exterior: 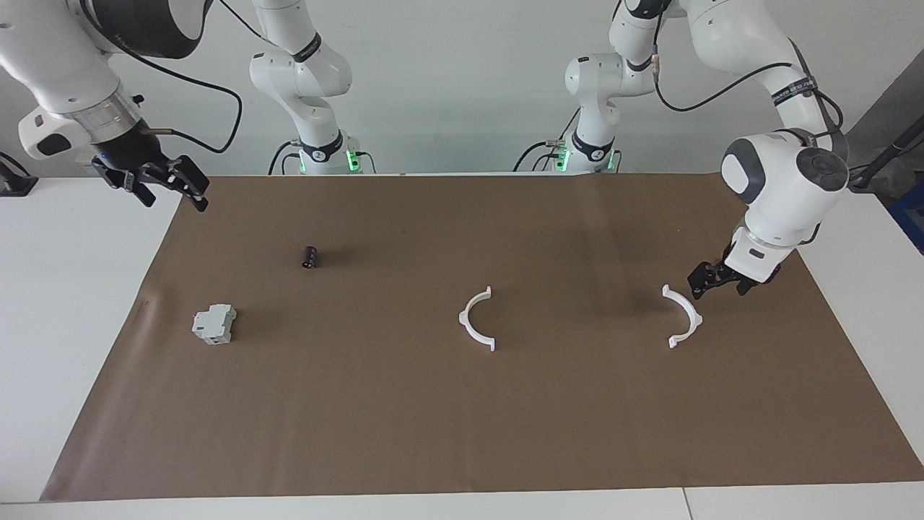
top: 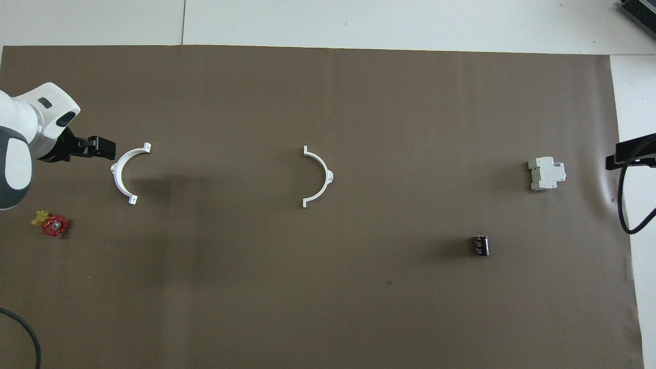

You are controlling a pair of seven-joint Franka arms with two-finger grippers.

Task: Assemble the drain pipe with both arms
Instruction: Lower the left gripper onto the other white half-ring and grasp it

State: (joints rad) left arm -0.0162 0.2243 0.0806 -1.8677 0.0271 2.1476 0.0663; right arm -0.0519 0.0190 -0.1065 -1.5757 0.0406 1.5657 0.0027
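left gripper (exterior: 711, 283) low over the brown mat (exterior: 462, 419) at the left arm's end of the table, tips right beside the outer curve of one white half-ring (exterior: 684, 316); cannot tell whether touching it; jaws wide open. nothing visibly held. in the overhead view, same gripper (top: 100, 148) pointing at the crown of that half-ring (top: 122, 174).

right gripper (exterior: 162, 184) raised over the mat's edge at the right arm's end, jaws spread and holding nothing; in the overhead view only its dark tip (top: 633, 154) in sight at the border.

two halves of the drain pipe flat on the mat, well apart, open sides facing each other. second half-ring (exterior: 476, 318) near the middle of the mat, untouched, small tabs at its ends; seen again from above (top: 320, 177).

small red and gold piece (top: 51, 223) nearer to the robots than the first half-ring, at the left arm's end. grey-white blocky device (exterior: 214, 323) toward the right arm's end. small dark cylinder (exterior: 311, 257) on its side, nearer to the robots than the device, between it and the second half-ring.
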